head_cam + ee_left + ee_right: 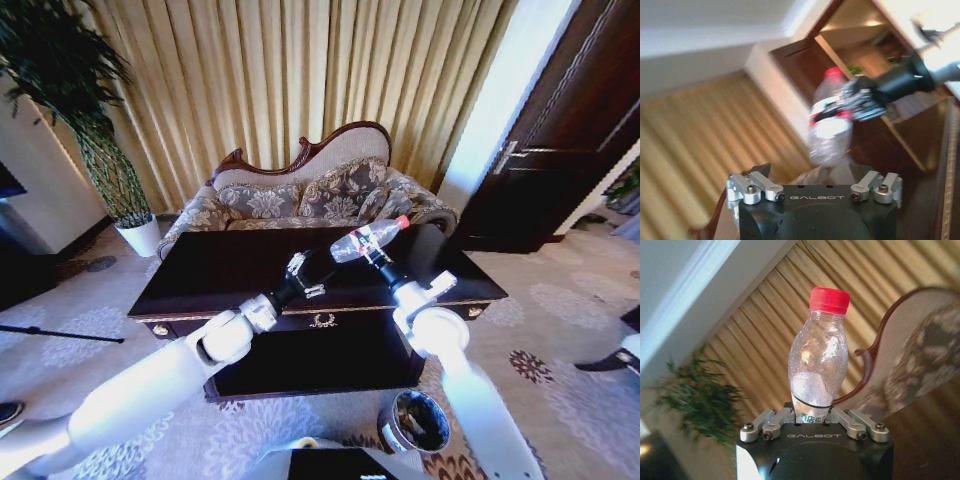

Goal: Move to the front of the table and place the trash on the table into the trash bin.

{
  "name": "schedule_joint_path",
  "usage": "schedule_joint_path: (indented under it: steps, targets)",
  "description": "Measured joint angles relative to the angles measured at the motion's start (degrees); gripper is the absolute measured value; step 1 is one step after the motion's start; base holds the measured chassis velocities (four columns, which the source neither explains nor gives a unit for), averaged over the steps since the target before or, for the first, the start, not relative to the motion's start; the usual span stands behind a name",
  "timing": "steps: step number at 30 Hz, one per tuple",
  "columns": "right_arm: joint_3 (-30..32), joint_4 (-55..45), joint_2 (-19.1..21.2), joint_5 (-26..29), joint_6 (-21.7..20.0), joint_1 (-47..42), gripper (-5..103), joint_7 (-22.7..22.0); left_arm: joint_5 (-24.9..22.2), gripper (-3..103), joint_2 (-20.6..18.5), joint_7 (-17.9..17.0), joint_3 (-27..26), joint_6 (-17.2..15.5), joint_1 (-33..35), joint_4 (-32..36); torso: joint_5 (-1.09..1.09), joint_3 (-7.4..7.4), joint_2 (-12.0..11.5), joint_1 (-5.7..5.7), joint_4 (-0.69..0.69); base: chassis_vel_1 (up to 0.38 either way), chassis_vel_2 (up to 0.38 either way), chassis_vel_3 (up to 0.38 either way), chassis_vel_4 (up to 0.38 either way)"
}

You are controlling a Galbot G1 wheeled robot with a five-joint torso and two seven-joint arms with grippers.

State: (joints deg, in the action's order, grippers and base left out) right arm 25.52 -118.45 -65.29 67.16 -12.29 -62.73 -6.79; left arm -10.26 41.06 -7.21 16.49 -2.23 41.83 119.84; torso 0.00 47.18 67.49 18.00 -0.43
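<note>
One bottle (366, 239) pinched around its middle by right gripper (372, 253), raised above table (220, 268); left gripper (303, 277) spread, empty, probably just above the tabletop; risk: slick bottle slips short of bin (417, 421).

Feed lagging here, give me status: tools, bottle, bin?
Right tool shut on bottle, held above table. Left tool over the tabletop, holding nothing. Trash bin on floor in front of the table.

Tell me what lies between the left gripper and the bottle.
Nothing: in the head view the left gripper hangs apart from the bottle, with bare table top behind the gap. The right gripper holds the bottle.
</note>
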Motion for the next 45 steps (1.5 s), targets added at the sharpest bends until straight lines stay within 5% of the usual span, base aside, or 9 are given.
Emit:
schedule_joint_path:
  steps: [2, 5, 7, 16, 23, 33, 45]
  targets:
    - [0.18, 1.04, 0.38, -3.73, 0.37, 0.07, 21, 0.25, -1.77, 95, -0.33, -1.89, -3.44, -0.71, 3.11, 0.63, 0.00, 0.00, 0.00, 0.00, 0.00, 0.000, 0.000, 0.000, 0.000]
    - [0.53, 2.34, 1.09, -10.83, 1.57, -0.43, 21, 0.58, -5.49, 99, 0.01, -4.18, -15.04, -3.43, 10.73, 1.91, 0.01, 0.00, 0.00, 0.00, 0.01, 0.000, 0.000, 0.000, 0.000]
    - [0.64, 2.44, 1.27, -12.56, 1.76, -0.68, 21, 0.57, -6.43, 100, 0.45, -4.48, -17.98, -4.18, 12.55, 2.18, 0.02, 0.00, 0.00, 0.00, 0.02, 0.000, 0.000, 0.000, 0.000]
    - [0.64, 2.99, 3.78, -33.60, 2.01, -4.46, 21, 0.74, -18.21, 100, 9.56, -11.85, -41.03, -12.92, 25.70, 4.67, 0.00, 0.00, 0.00, 0.00, -0.01, 0.000, 0.000, 0.000, 0.000]
    - [2.43, 1.50, 5.83, -38.94, 2.62, -7.63, 21, 0.79, -26.87, 100, 13.21, -12.02, -51.51, -17.40, 32.23, 6.79, 0.00, 0.00, 0.00, -0.01, 0.00, 0.000, 0.000, 0.000, 0.000]
    - [2.78, -2.72, 7.20, -38.45, 1.09, -10.67, 21, -1.69, -27.97, 100, 15.20, -10.90, -54.84, -20.70, 34.10, 7.85, 0.00, 0.00, 0.00, -0.01, -0.01, 0.000, 0.000, 0.000, 0.000]
    - [4.63, -5.11, 7.17, -37.71, 0.88, -13.85, 21, -2.59, -27.47, 100, 14.91, -10.21, -54.80, -20.91, 34.10, 7.86, 0.00, 0.01, -0.01, 0.02, 0.00, 0.089, -0.086, -0.083, 0.092]
